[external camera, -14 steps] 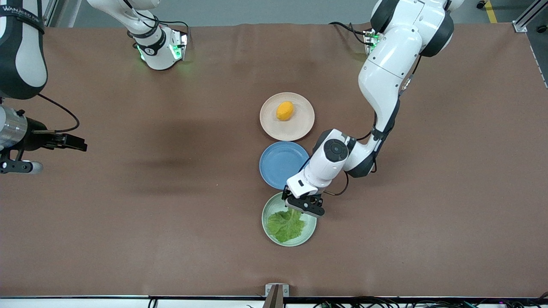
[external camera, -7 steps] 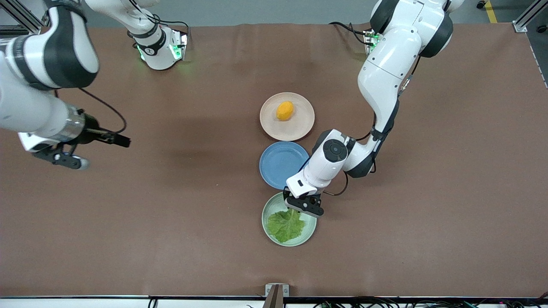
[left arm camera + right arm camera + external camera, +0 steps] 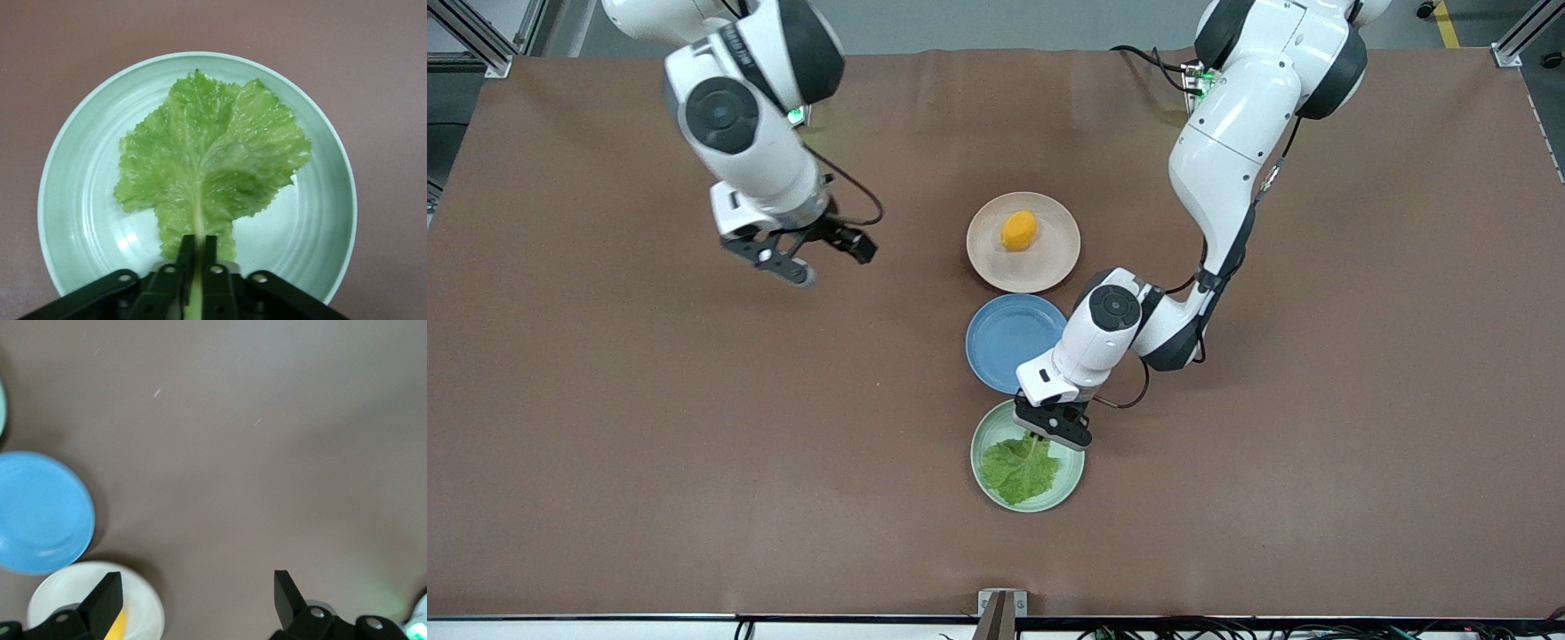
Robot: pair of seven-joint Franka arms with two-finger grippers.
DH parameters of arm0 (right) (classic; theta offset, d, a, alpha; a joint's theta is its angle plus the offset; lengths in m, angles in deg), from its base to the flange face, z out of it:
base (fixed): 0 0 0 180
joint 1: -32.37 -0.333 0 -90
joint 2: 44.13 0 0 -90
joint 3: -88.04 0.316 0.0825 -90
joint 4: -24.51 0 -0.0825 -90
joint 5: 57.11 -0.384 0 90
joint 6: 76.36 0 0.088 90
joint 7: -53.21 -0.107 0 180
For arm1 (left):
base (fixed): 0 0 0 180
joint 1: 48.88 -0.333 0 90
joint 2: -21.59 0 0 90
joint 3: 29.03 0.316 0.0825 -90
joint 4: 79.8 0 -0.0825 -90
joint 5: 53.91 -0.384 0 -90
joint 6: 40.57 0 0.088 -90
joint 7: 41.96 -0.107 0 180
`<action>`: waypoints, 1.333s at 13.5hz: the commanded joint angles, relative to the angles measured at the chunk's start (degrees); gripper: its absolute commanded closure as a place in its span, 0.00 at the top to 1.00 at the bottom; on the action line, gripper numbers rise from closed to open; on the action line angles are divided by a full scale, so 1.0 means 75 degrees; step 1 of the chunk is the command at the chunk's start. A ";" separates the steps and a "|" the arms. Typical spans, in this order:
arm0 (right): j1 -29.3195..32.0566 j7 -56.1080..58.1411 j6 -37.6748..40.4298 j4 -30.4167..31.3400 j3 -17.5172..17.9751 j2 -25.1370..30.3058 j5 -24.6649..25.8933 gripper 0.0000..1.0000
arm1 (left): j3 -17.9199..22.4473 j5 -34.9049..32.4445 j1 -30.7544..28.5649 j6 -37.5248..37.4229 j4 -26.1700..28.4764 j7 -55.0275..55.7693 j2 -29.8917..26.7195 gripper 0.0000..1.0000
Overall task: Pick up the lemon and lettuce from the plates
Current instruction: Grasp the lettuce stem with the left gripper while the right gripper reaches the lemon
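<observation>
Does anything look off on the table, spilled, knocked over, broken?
Nothing stands out. The lemon sits on the beige plate, and the lettuce lies flat in the green plate, its stem pinched by the left claw.

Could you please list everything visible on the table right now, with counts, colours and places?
lemon: one, orange-yellow, on the beige-pink plate.
lettuce: one green leaf, on the mint green plate, stem pinched by the left gripper.
beige-pink plate: one, farthest of the three plates from the front camera.
blue plate: one, empty, between the other two plates.
mint green plate: one, nearest to the front camera.
table: one, brown cover.
left gripper: shut on the lettuce stem, at the mint green plate's rim.
right gripper: open, over bare table toward the right arm's end, beside the beige-pink plate.
</observation>
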 commanded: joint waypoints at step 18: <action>-0.4043 -0.5266 -0.3489 -0.0904 -0.0157 -0.3996 0.0815 1.00 | 0.0029 -0.0447 -0.1430 -0.5851 0.0012 0.0537 -0.3045 0.00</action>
